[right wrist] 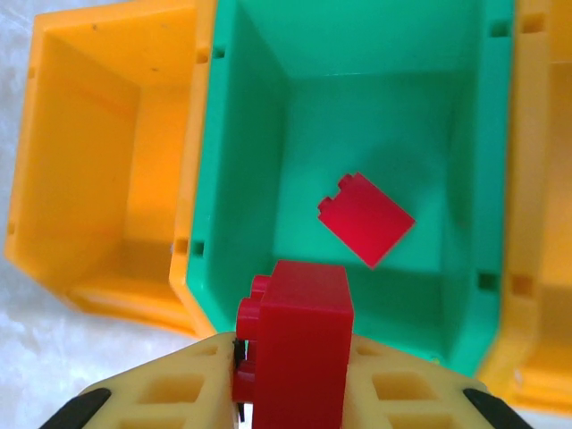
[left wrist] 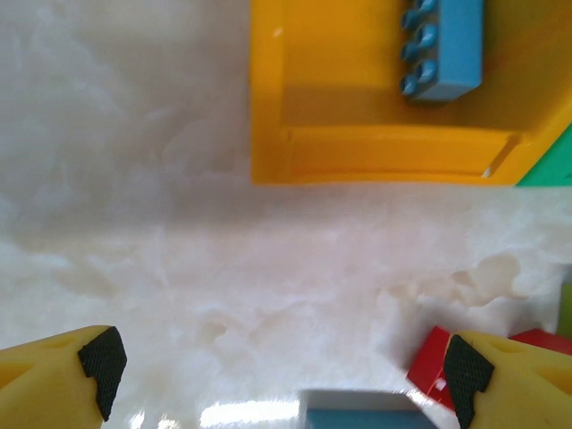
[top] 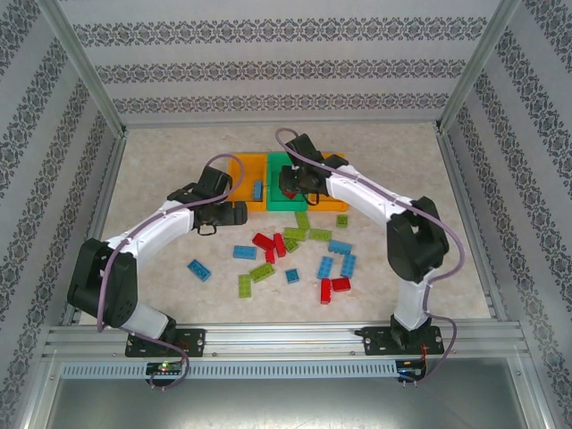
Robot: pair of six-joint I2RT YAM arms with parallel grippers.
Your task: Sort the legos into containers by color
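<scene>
**Red goes in with red.** The right gripper (right wrist: 290,398) clamps a red studded plastic brick (right wrist: 295,344) above the green open-topped plastic bin (right wrist: 241,134), the middle of three containers, where a second red brick (right wrist: 366,217) already lies on the floor. In the wrist view the held brick hangs over the bin's near wall rather than its middle (a release here could catch the rim and tip outward). The sound move looks to be a short advance toward the centre before the fingers part, wide and clean, with the brick low enough not to bounce.

The left gripper (left wrist: 284,371) stands spread and empty over the pale marbled table (left wrist: 134,223), just short of the orange open-topped plastic bin (left wrist: 268,107) that holds a blue studded brick (left wrist: 442,45). Another blue brick (left wrist: 357,411) sits at the lower edge between its fingers, with a further red brick (left wrist: 429,362) just beside one pad.

From above, the loose red, blue and lime-green bricks (top: 295,246) lie scattered on the table nearer the arm bases than the bins, so most of the sorting appears left to do.
</scene>
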